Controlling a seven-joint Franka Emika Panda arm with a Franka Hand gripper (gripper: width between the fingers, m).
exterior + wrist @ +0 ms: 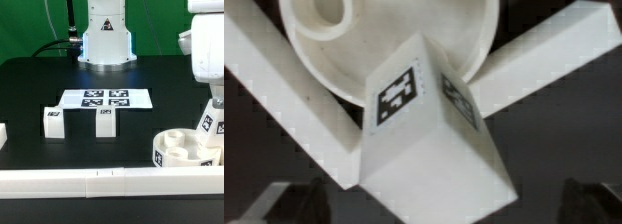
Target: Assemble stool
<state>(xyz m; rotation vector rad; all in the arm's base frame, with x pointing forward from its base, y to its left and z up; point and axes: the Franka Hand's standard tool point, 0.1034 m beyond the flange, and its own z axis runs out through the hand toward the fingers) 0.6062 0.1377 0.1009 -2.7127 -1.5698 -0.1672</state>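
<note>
The white round seat disc lies at the exterior view's right, against the front rail. One white leg with a tag stands tilted over the seat's right part, right under my gripper. In the wrist view this leg fills the middle, two tagged faces showing, its far end over the seat disc. My gripper is open: the dark fingers stand on either side of the leg with a dark gap on each side. Two more tagged legs stand on the table.
The marker board lies behind the two loose legs. A long white border rail runs along the front edge, and rails meet in a corner around the seat. A white piece sits at the far left. The robot base is at the back.
</note>
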